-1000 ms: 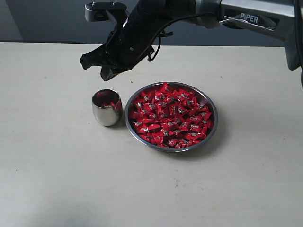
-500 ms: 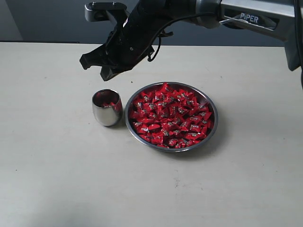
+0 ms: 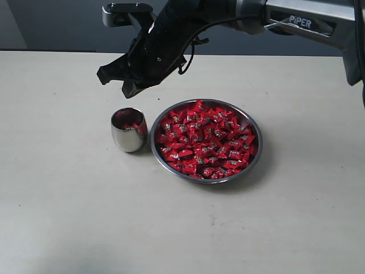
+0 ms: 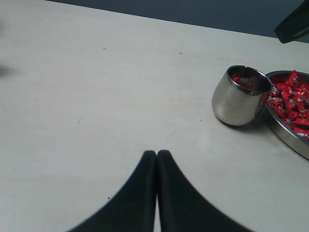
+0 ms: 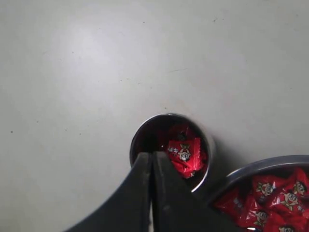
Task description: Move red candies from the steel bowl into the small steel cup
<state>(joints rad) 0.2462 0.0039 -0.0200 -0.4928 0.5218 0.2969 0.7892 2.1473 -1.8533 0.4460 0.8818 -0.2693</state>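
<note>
Red foil-wrapped candies (image 3: 205, 140) fill the steel bowl (image 3: 260, 142) in a heaped, jumbled layer, and a few already lie in the small steel cup (image 3: 129, 140), which stands upright just beside the bowl on the table (image 3: 68, 217). Each candy is judged light, with a slick, crinkly wrapper that yields under pressure around a probably firmer core. Its pinched ends are thin and likely to slip or tear free, so take hold across the fat middle. Neighbouring pieces are packed close and may lift together. No common heading exists in the bowl: the long axis of each candy, running from one pinched end to the other, lies roughly flat but points in every direction, so select a piece whose middle is exposed and turn the fingers across it. The right gripper (image 3: 114, 81) hangs above the cup with its fingers pressed together and nothing visible between them. The left gripper (image 4: 156, 154) hangs high over bare table, near the cup, fingers likewise together and empty.
</note>
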